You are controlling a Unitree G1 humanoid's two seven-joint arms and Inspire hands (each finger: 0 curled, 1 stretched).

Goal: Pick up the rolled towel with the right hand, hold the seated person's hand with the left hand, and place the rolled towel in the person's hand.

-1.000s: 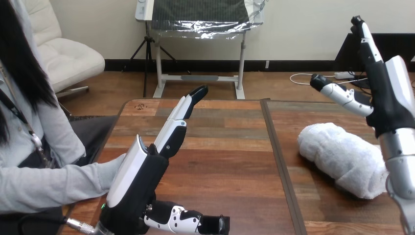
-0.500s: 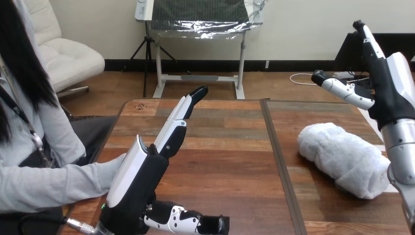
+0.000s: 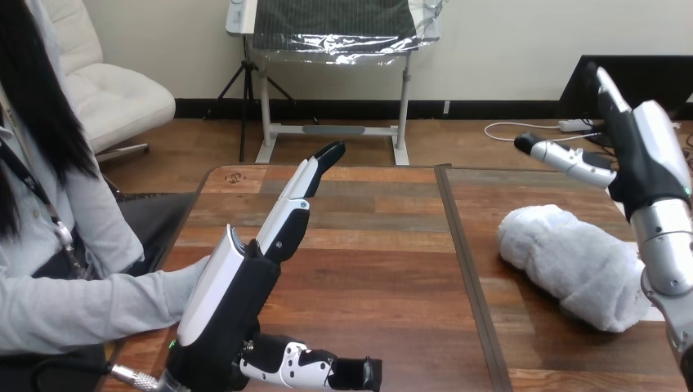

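White rolled towel (image 3: 572,265) (plump, nubbly terry) lay slantwise on the right side of the wooden table (image 3: 384,269), right hand (image 3: 646,155) raised near it, fingers straight, thumb spread, left hand (image 3: 241,286) straight-fingered, holding nothing.

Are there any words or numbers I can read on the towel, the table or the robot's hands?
No words or numbers can be read.
On the rolled towel: none.
On the left hand and the right hand: none.
On the table: a small dark mark by its far left corner, too blurred to read.
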